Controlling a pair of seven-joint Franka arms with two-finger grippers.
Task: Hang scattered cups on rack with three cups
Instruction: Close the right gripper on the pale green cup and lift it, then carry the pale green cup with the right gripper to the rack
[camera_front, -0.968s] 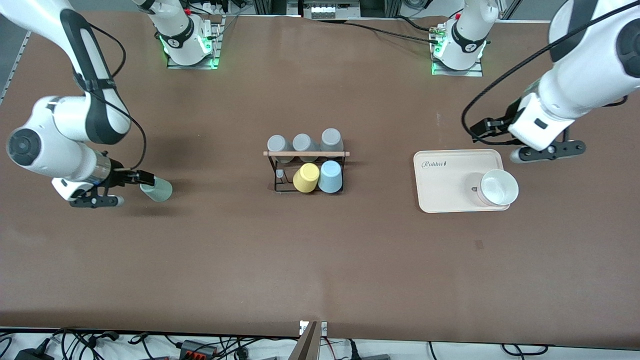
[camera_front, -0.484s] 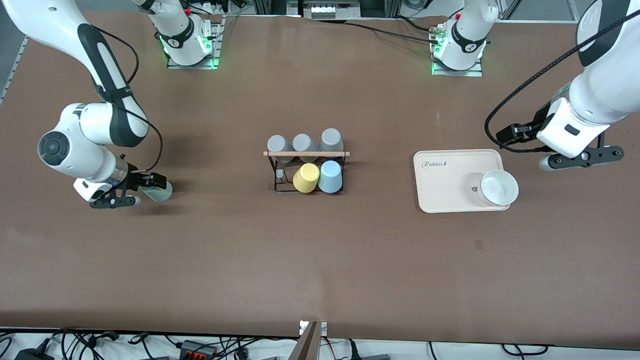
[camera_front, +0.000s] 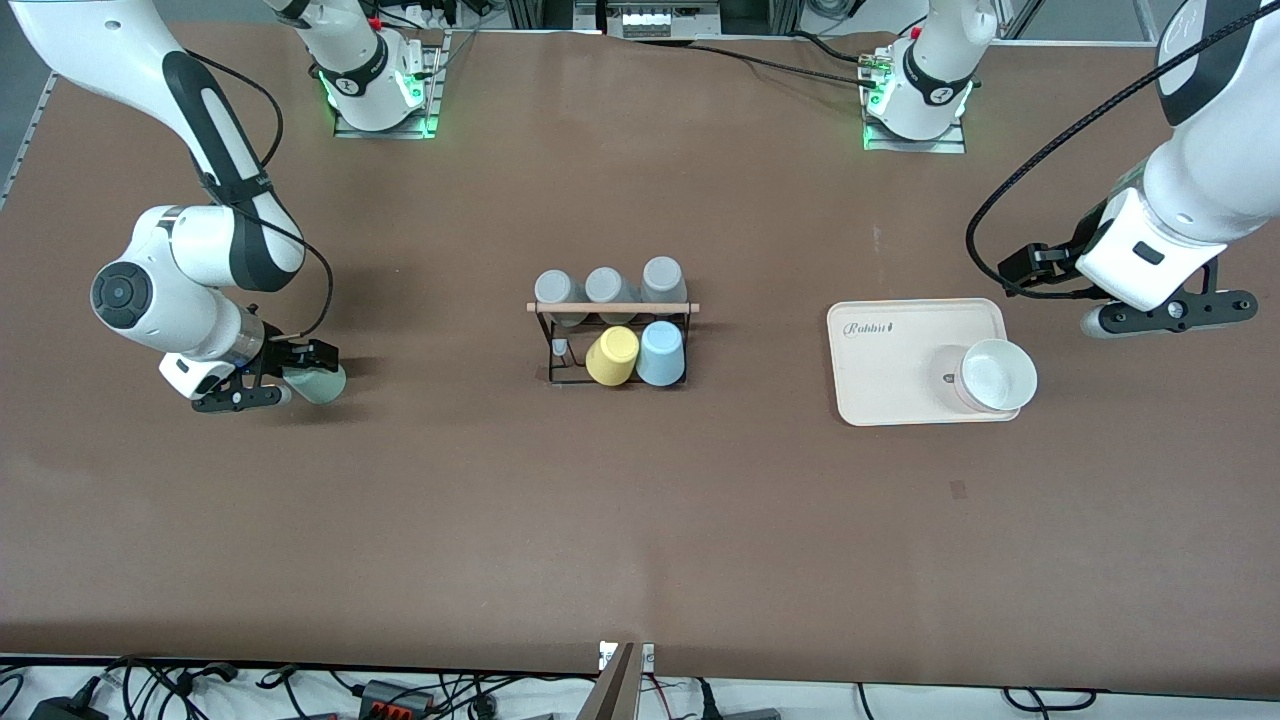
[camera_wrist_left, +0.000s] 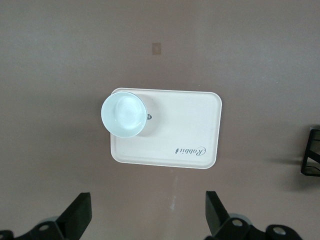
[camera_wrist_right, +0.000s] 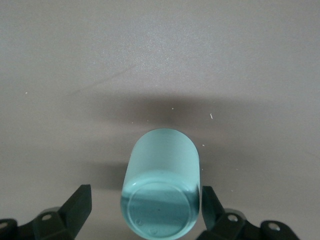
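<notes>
So the mint green cup is standing upside down on the table, sitting right between the fingers of the right gripper, down at the right arm's end. In the right wrist view the fingers are spread, one on each side of the cup body; they don't look clamped on it yet. The light blue cup is already on the rack, next to a yellow cup.

My guess: this tumbler is light, stiff plastic, smooth and round, so it'll want to roll or squirt out. I'd pinch it across the middle of the body, not near the rim.

The left gripper just hangs with fingers wide apart beside the cream tray, waiting.
</notes>
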